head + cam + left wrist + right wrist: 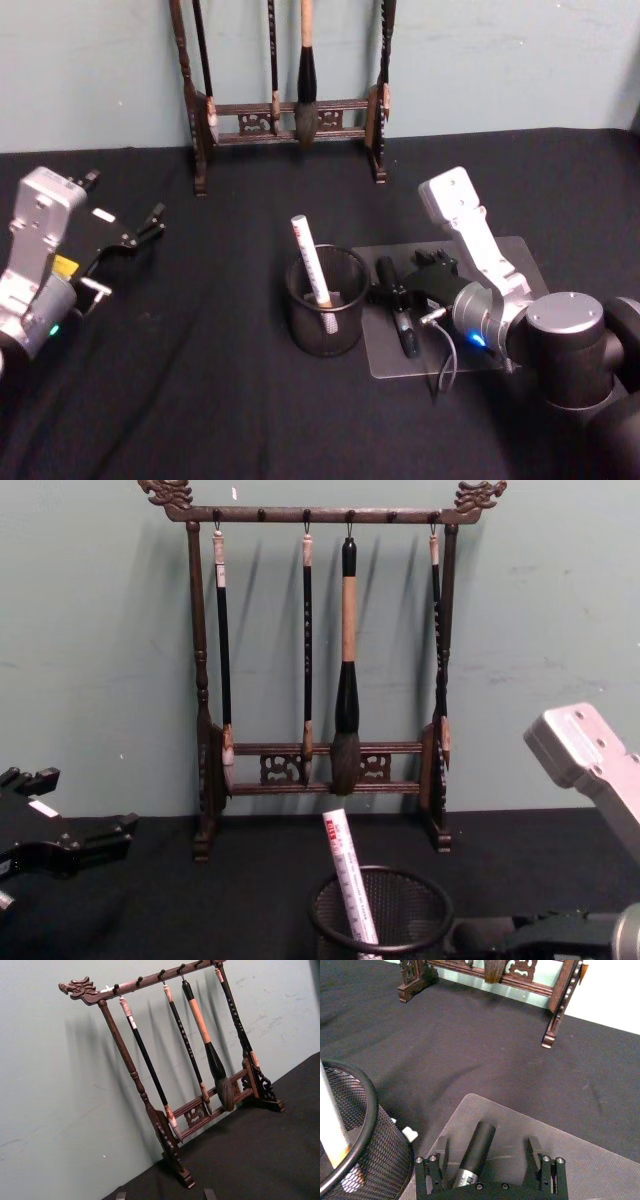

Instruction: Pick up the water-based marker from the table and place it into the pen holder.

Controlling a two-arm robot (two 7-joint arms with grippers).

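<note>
The black tabletop (200, 400) carries a wooden brush rack (290, 115) at the back. It stands well clear of the work and looks unlikely to be hit.

In front of it a clear mat (388, 358) lies just beside the pen holder (325, 320). The mat looks smooth, so it could let the marker roll or skid when the jaws close.

The right gripper (487, 1147) is low over the mat. Its jaws are wide apart, one on each side of the dark marker (472, 1160), which lies flat between them and is not yet held. The marker sits nearer one jaw than the other. That jaw would likely touch first and push it sideways or twist it, giving a poor, off-centre hold.

The holder is close beside the gripper, so a careless lift or swing could clip its rim and tip it.

A white pen (310, 262) already leans in the holder. It could block the marker on the way in, or be knocked out.

The left gripper (150, 225) hangs idle well off to the left, jaws apart.
</note>
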